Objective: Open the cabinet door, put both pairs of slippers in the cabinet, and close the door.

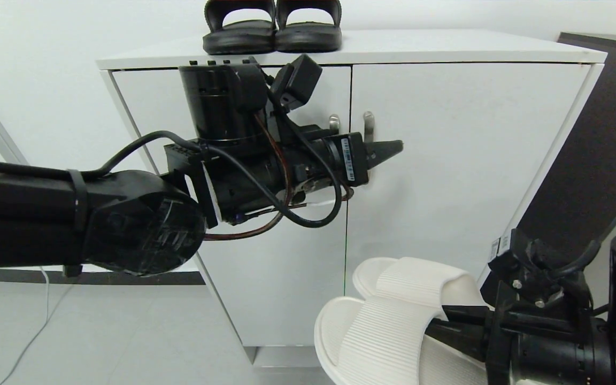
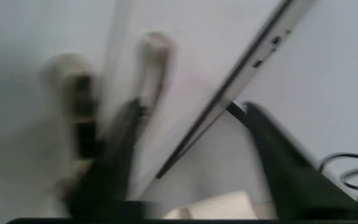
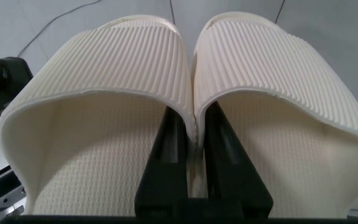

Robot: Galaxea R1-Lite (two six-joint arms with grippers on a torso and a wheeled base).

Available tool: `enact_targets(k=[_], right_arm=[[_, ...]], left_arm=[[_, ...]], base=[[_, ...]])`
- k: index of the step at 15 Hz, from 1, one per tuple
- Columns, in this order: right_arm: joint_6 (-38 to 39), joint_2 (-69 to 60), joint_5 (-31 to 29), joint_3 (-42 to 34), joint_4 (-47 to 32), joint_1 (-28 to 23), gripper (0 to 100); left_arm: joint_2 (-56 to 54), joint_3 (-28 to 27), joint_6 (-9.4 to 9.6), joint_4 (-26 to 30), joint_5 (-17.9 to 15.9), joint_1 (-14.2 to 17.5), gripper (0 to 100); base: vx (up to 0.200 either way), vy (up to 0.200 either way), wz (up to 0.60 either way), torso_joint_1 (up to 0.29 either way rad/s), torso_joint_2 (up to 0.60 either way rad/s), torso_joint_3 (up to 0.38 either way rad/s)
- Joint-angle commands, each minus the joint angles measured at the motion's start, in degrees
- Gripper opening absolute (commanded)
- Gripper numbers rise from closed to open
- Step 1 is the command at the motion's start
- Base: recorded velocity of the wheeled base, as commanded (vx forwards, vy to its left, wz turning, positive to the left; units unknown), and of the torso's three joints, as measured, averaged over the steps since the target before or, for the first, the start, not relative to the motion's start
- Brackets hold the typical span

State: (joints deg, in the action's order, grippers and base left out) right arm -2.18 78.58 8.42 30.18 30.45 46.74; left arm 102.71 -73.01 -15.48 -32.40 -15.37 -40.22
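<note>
The white cabinet (image 1: 447, 176) stands ahead with both doors looking closed and two metal handles (image 1: 368, 124) at the centre seam. A pair of black slippers (image 1: 273, 29) rests on its top. My left gripper (image 1: 385, 148) is at handle height right by the handles, open, with its fingers (image 2: 120, 146) spread wide and the blurred handles (image 2: 154, 56) just beyond them. Low on the right, my right gripper (image 3: 194, 134) is shut on the pair of white ribbed slippers (image 1: 393, 315), pinching their two inner strap edges together in front of the right door's lower part.
A dark panel (image 1: 597, 160) leans against the cabinet's right side. Pale floor (image 1: 99, 337) with a thin cable lies to the left of the cabinet. A white wall stands behind it.
</note>
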Motion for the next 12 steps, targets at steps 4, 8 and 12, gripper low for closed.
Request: enact_targets(k=[4,8,12], right_arm=[[-0.1,-3.6,5.6,-1.8,-1.1,0.3,0],[-0.3,-6.4,9.8,-1.9,-5.6,0.3,0],[-0.3,-6.3,9.9,-2.0,-5.8,0.3,0]], left_arm=[[-3.7,4.4,0.1,-0.3,-0.6,-1.4,0],[-8.2,9.4,0.1,-0.4,-0.7,-2.4,0],[-13.5,17.7,0.01,-6.2,-0.7,-2.4,0]], base=[[0.0,0.0,0.0,0.0,0.0,0.0],[0.0,0.0,0.0,0.0,0.0,0.0],[0.0,0.0,0.0,0.0,0.0,0.0]])
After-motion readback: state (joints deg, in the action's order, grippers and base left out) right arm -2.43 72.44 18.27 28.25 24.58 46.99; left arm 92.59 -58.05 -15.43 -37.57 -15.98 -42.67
